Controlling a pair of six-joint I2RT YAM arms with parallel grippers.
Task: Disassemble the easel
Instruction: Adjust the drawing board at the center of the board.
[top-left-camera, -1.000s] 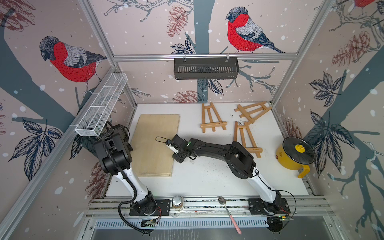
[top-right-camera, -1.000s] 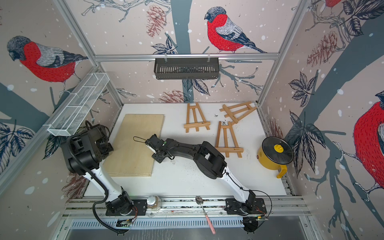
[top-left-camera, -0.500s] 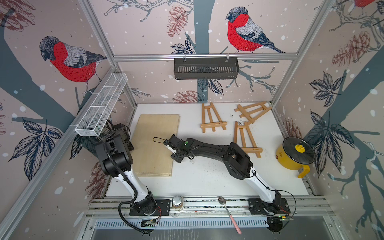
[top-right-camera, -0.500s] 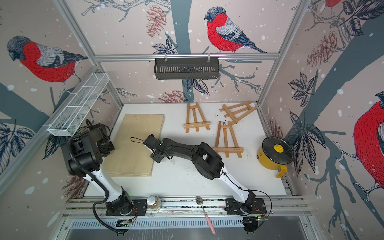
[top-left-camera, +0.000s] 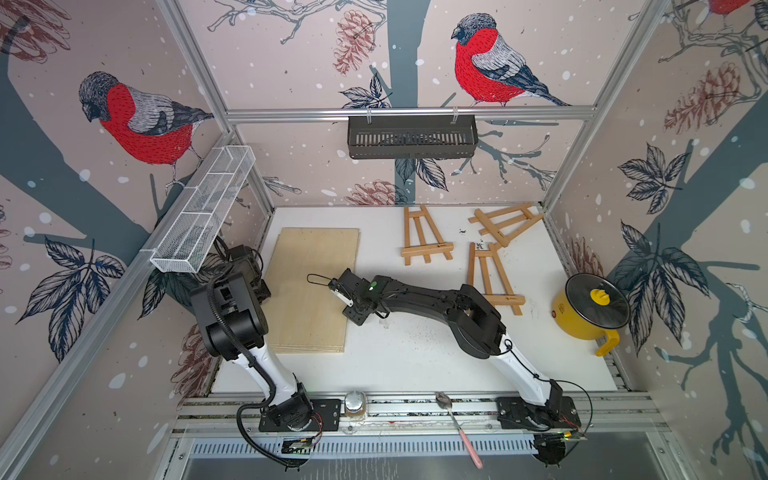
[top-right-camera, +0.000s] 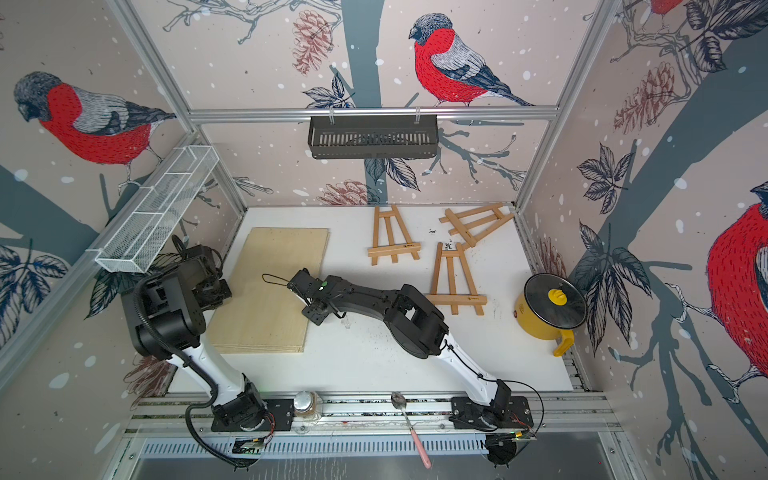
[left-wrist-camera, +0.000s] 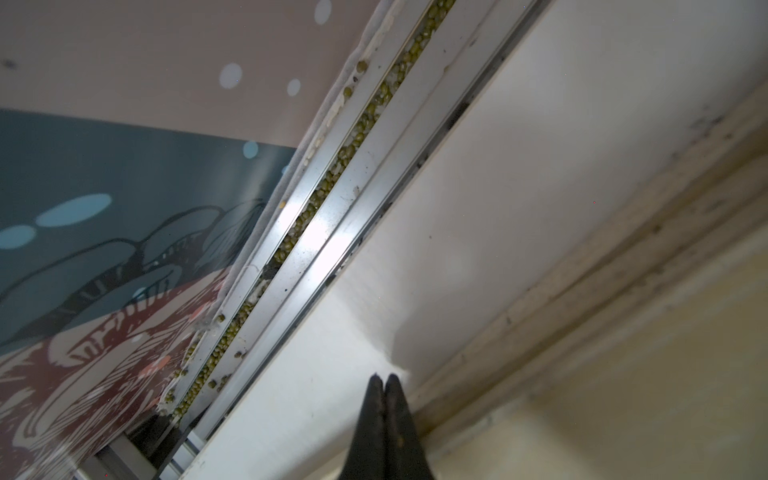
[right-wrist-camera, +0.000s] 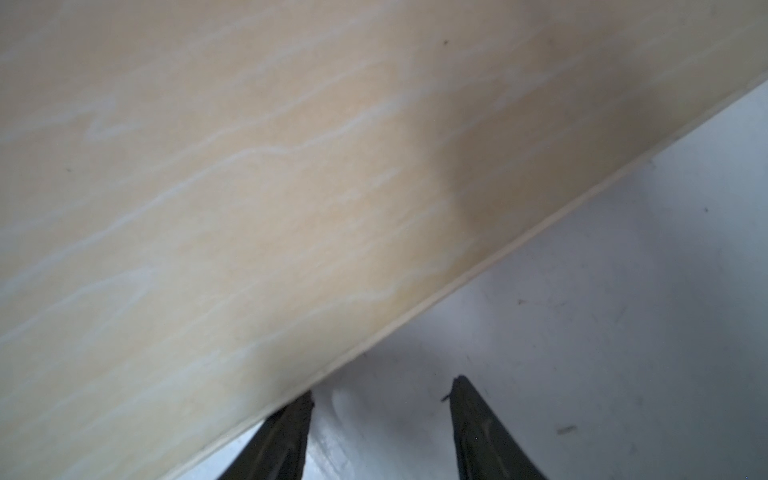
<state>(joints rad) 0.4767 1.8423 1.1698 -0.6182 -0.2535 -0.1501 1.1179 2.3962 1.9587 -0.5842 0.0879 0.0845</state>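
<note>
Right claw (right-wrist-camera: 380, 386) hangs over the board (right-wrist-camera: 291, 187) edge, jaws apart, gripping nothing. Left claw (left-wrist-camera: 384, 377) sits by the left wall, jaws together, empty. Beyond both, three easels lie flat on the table (top-left-camera: 415, 361): near easel (top-left-camera: 503, 298) just beside the right elbow, mid easel (top-left-camera: 428, 249) and far easel (top-left-camera: 491, 228) toward the back wall.

The left arm (top-left-camera: 232, 316) is folded tight on its own side: the white lower link rises from the base, the black elbow is bent sharply and the wrist is tucked outward. In the left wrist view the left gripper (left-wrist-camera: 384, 380) is closed, fingertips pressed together. The right arm (top-left-camera: 419, 297) stretches long and low toward the left, elbow slightly raised. The right gripper (right-wrist-camera: 382, 386) has its jaws parted, holding nothing.
</note>
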